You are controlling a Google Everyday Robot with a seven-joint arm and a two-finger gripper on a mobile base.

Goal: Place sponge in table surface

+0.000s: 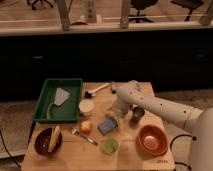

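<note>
The sponge (107, 125), a small flat blue-grey block, lies on the table surface (75, 156), a light tan wooden top, near its middle. My gripper (116, 115) hangs at the end of the white arm that reaches in from the right. It sits just above and behind the sponge's upper right corner, very close to it. Whether it touches the sponge cannot be made out.
A green tray (44, 102) at the back left holds a pale grey piece (61, 96). Around the sponge stand a white cup (86, 106), an orange fruit (86, 126), a green cup (109, 146), a dark cup (137, 114), an orange bowl (152, 140), a brown bowl (45, 144) and a fork (82, 136).
</note>
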